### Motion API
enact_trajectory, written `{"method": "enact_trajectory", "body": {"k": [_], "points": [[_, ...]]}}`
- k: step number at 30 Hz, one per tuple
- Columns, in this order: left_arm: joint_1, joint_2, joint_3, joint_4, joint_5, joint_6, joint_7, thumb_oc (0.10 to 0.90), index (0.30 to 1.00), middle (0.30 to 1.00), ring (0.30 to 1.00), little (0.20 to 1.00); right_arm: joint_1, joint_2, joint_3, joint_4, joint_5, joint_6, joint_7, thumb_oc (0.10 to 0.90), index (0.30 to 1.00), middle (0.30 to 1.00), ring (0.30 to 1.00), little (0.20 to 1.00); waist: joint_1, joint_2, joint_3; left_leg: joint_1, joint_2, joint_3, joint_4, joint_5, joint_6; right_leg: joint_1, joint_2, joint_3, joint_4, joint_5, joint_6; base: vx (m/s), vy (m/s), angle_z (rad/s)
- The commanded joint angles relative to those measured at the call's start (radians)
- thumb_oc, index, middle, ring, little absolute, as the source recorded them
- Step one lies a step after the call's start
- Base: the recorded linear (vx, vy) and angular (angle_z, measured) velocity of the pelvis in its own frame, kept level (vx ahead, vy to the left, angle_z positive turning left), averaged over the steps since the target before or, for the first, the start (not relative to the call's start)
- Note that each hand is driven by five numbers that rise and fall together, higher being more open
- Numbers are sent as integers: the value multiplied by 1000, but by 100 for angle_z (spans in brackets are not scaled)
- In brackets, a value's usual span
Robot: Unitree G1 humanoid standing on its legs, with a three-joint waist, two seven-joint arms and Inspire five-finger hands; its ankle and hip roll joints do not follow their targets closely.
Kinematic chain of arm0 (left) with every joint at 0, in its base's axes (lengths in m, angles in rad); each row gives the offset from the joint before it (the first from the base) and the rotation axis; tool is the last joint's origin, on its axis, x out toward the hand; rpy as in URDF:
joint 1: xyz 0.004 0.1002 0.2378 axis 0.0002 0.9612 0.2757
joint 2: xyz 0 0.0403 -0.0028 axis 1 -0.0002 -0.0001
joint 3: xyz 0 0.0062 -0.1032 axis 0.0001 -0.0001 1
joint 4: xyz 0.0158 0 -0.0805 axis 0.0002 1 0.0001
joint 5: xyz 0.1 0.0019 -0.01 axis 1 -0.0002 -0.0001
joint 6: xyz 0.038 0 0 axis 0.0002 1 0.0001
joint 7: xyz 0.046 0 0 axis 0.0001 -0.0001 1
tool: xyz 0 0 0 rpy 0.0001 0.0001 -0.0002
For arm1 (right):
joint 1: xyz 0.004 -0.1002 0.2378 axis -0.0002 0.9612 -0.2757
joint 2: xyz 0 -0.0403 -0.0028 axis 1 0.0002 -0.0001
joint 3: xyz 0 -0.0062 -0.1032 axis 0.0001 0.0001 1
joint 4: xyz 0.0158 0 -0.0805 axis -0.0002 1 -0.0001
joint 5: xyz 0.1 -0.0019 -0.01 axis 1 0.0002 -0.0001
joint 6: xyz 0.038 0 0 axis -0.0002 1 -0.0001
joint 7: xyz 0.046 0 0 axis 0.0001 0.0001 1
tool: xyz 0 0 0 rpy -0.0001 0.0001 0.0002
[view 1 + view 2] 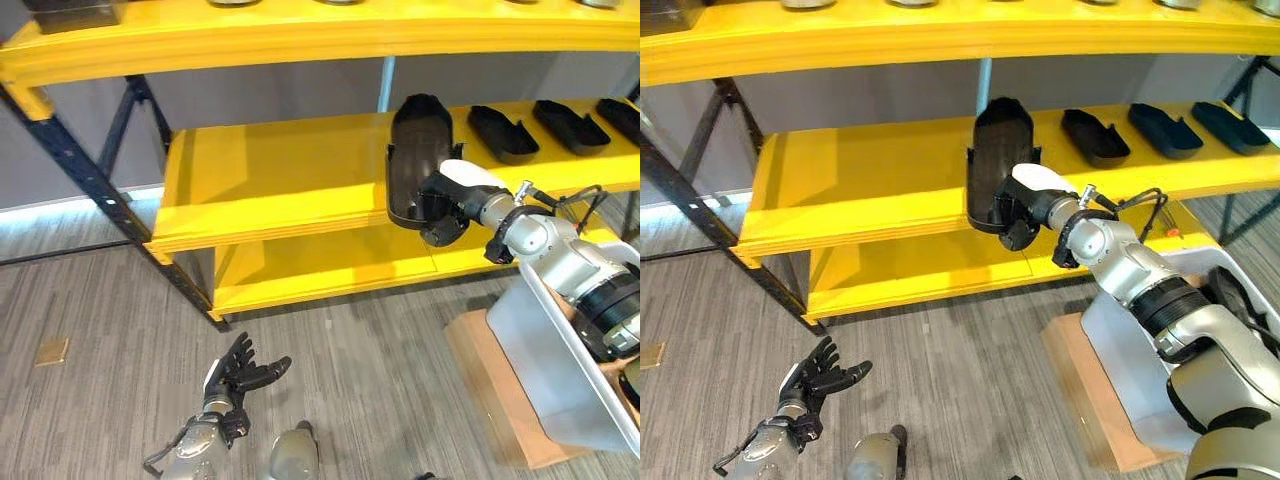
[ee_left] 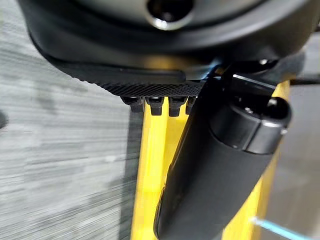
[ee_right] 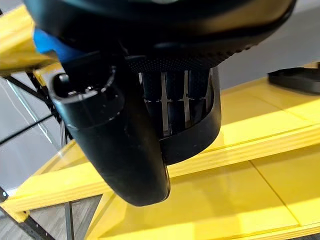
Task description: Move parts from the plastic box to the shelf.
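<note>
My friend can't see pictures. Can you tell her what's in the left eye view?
The robot's right hand holds a long black part upright over the middle yellow shelf, where three more black parts already lie to its right. The left hand hangs open over the grey floor, and a white plastic box sits lower right.

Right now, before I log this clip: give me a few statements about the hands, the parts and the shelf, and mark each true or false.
1. The right hand grips a black part at the middle shelf. True.
2. The left hand holds a part. False: it hangs low over the floor, fingers spread, holding nothing.
3. Other black parts already lie on the middle shelf. True: they lie in a row further to the right.
4. The held part lies flat on the shelf. False: it is tilted up on end.
5. The plastic box sits on the shelf. False: it is on the robot's right, off the shelf.
</note>
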Motion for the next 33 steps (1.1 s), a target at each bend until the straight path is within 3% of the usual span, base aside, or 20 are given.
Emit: {"method": "enact_trajectory", "body": {"k": [1, 3, 4, 5, 7, 9, 12, 16, 19, 28, 33], "points": [[-34, 87, 26, -85, 47, -83, 2, 900, 1000, 1000, 1000, 1000, -148, -62, -121, -46, -7, -51, -65, 400, 300, 300, 300, 300, -19, 9, 1, 33, -12, -33, -21, -59, 35, -111, 93, 143, 5, 110, 44, 130, 70, 62], [-42, 89, 28, -89, 44, -87, 6, 900, 1000, 1000, 1000, 1000, -178, -63, -110, -37, 6, -52, -67, 400, 300, 300, 300, 300, -30, 4, 28, 37, -19, -30, -6, -61, 33, -144, 45, 107, -82, 149, 39, 36, -53, 24], [-51, 90, 28, -86, 41, -90, 10, 900, 1000, 1000, 1000, 1000, -192, -62, -104, -27, 11, -52, -70, 400, 300, 300, 300, 300, -41, 1, 37, 41, -19, -45, -1, -69, 23, -159, 50, 121, -142, 163, 54, 95, -313, 37], [-66, 87, 24, -82, 33, -95, 14, 900, 1000, 1000, 1000, 1000, -200, -66, -106, -25, 17, -50, -73, 400, 300, 300, 300, 300, -75, -9, 53, 53, -22, -78, 14, -90, -5, -192, 83, 210, -309, 202, 86, 235, -346, 47], [-73, 82, 18, -77, 36, -97, 12, 900, 1000, 1000, 1000, 1000, -186, -69, -123, -39, 12, -46, -74, 400, 300, 300, 300, 300, -103, -19, 55, 68, -25, -106, 24, -116, -33, -208, 88, 298, -434, 235, 114, 269, -307, 48], [-72, 79, 18, -73, 42, -95, 5, 900, 1000, 1000, 1000, 1000, -168, -78, -140, -47, 3, -42, -71, 400, 300, 300, 300, 300, -113, -24, 52, 82, -17, -133, 41, -144, -54, -195, 78, 316, -503, 264, 126, 236, -258, 117], [-61, 74, 29, -61, 51, -96, -7, 900, 1000, 1000, 1000, 1000, -126, -104, -169, -75, -2, -46, -58, 400, 300, 300, 300, 300, -125, -55, 23, 92, -6, -163, 54, -182, -71, -146, 86, 330, -540, 248, 131, 223, -282, 69], [-25, 74, 52, -74, 53, -91, -12, 900, 1000, 1000, 1000, 1000, -134, -102, -167, -83, 17, -47, -47, 400, 300, 300, 300, 300, -124, -53, -3, 131, 44, -180, 25, -179, -88, -134, 133, 309, -513, 222, 127, 179, -222, 49], [-15, 78, 56, -74, 54, -87, -16, 900, 1000, 1000, 1000, 1000, -157, -101, -155, -70, 40, -50, -46, 400, 300, 300, 300, 300, -132, -47, -25, 169, 110, -195, -63, -146, -113, -131, 177, 284, -471, 156, 114, 140, -250, 4], [-13, 69, 51, -73, 50, -83, -8, 900, 1000, 1000, 1000, 1000, -186, -106, -142, -65, 45, -56, -55, 400, 300, 300, 300, 300, -146, -36, -56, 230, 188, -200, -184, -84, -142, -170, 225, 269, -343, 62, 93, 76, -148, 0], [0, 61, 52, -85, 42, -81, -4, 900, 1000, 1000, 1000, 1000, -229, -108, -109, -56, 43, -62, -58, 400, 300, 300, 300, 300, -146, -34, -83, 253, 254, -216, -228, -40, -158, -191, 263, 263, -232, -28, 65, 59, -194, 14]]}}
